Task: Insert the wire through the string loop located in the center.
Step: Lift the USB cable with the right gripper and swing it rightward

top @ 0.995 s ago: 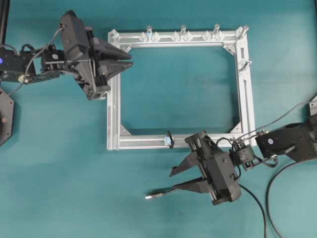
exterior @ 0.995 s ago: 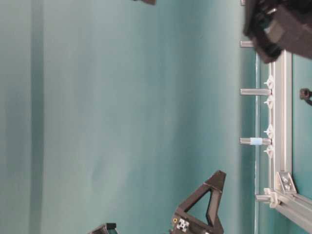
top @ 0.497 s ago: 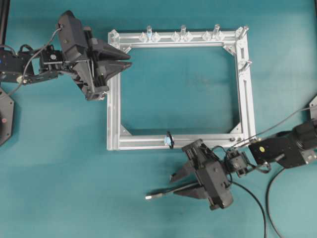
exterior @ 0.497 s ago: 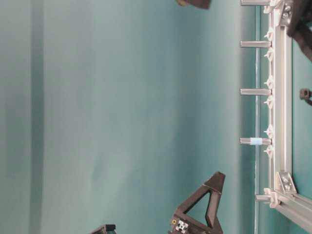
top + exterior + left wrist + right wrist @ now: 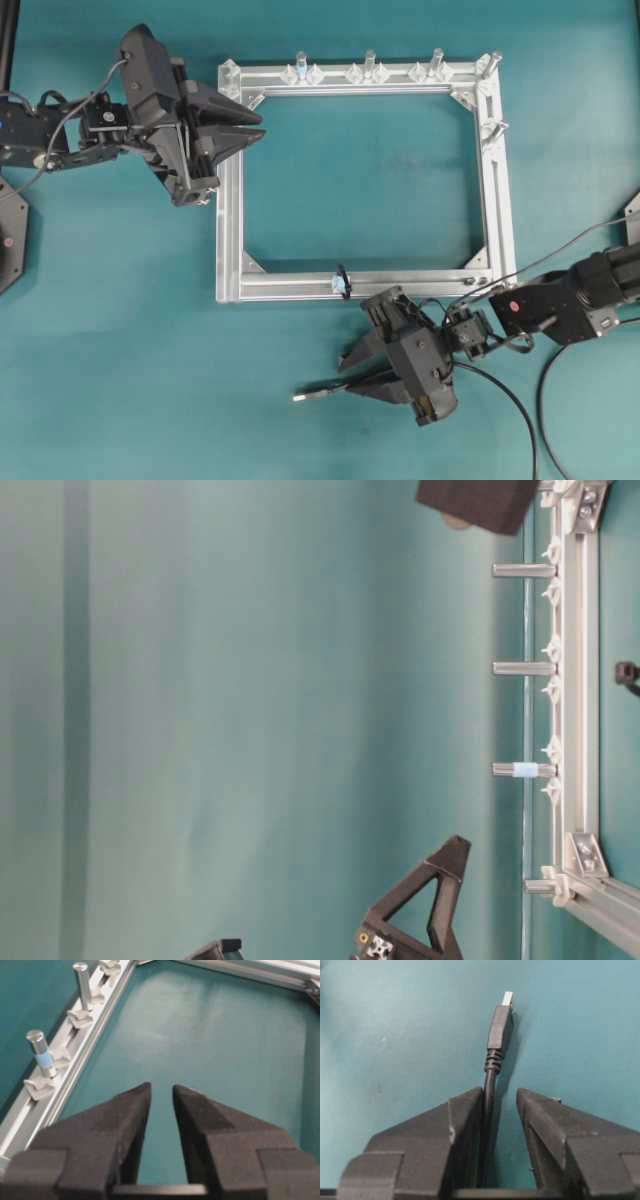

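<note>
The wire (image 5: 322, 393) lies on the teal table in front of the frame, its metal plug tip (image 5: 299, 397) pointing left. My right gripper (image 5: 348, 377) is down over it and open. In the right wrist view the cable (image 5: 489, 1090) runs between the jaws against the left finger (image 5: 465, 1110), with a gap to the right finger, and the plug (image 5: 500, 1025) lies ahead. The string loop (image 5: 342, 281) stands on the frame's near rail, just up and left of the right gripper. My left gripper (image 5: 258, 125) hovers open and empty over the frame's far left corner (image 5: 161, 1089).
A rectangular aluminium frame (image 5: 228, 230) lies mid-table. Upright silver pegs (image 5: 369, 62) line its far rail and right corner; one peg carries a blue band (image 5: 41, 1052). Robot cables (image 5: 520, 410) trail at the right.
My right gripper has moved left and down along the wire, and the cable now lies between its jaws. The left gripper has barely shifted.
</note>
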{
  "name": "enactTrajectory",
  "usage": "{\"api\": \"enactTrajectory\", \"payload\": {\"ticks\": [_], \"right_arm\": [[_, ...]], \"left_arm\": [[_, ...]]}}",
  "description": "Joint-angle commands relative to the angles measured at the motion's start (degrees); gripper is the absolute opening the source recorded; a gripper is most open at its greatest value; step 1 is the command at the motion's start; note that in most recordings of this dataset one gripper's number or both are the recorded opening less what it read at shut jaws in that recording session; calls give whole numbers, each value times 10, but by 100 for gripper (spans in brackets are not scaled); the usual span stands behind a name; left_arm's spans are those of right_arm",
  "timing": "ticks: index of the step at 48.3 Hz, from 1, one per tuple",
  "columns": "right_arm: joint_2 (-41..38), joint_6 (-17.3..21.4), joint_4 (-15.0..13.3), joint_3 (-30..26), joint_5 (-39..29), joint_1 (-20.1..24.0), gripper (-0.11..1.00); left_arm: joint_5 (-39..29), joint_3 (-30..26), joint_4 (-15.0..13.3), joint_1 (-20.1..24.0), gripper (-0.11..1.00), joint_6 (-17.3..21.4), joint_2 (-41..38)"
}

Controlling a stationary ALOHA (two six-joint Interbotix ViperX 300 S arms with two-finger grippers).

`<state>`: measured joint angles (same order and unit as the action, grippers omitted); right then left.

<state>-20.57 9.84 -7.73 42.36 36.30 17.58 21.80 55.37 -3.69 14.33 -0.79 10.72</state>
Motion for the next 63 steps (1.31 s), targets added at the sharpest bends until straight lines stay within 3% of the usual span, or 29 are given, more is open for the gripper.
{"api": "enactTrajectory", "payload": {"ticks": [1, 18, 26, 63], "right_arm": [[7, 1, 1, -8, 3, 3, 40], [6, 10, 1, -5, -5, 4, 38], [7, 15, -1, -2, -18, 4, 7], [33, 17, 1, -2, -41, 7, 7]], "left_arm": [[3, -4, 1, -3, 28, -5, 8], [3, -4, 1, -3, 28, -5, 9], [3, -4, 1, -3, 28, -5, 9], [3, -2, 1, -3, 28, -4, 9]]}}
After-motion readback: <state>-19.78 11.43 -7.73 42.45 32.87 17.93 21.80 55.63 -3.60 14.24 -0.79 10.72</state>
